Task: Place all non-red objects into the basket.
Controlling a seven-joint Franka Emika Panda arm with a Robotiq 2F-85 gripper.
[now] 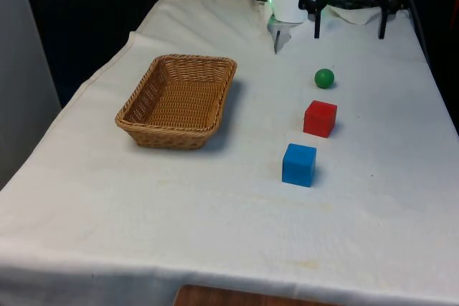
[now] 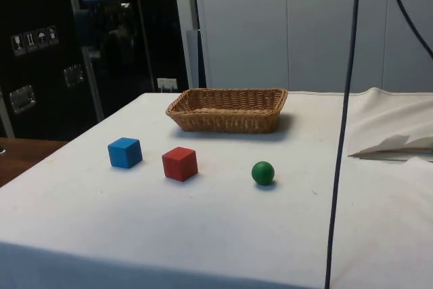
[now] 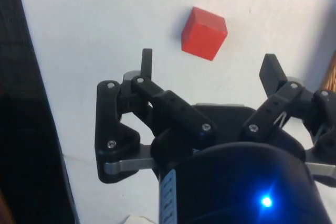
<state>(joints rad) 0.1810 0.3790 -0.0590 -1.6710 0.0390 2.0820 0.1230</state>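
Wrist view: my jaws [image 3: 210, 74] spread wide, empty, above desk [image 1: 215, 213]. Green ball [image 1: 324, 78] far, blue cube [image 1: 299, 165] near, red cube [image 1: 320, 118] between; basket [image 1: 215, 116] left. Both likely light, rigid; ball may roll, pinch across middle; cube by flat sides.

- We see the table [image 1: 179, 213] under a white cloth [image 2: 223, 235], which lies rumpled and folded up at one end.
- We see a black cable [image 2: 342, 140] hanging down across the side view.
- Behind the table stand dark cabinets [image 2: 74, 38] and pale wall panels [image 2: 304, 25].
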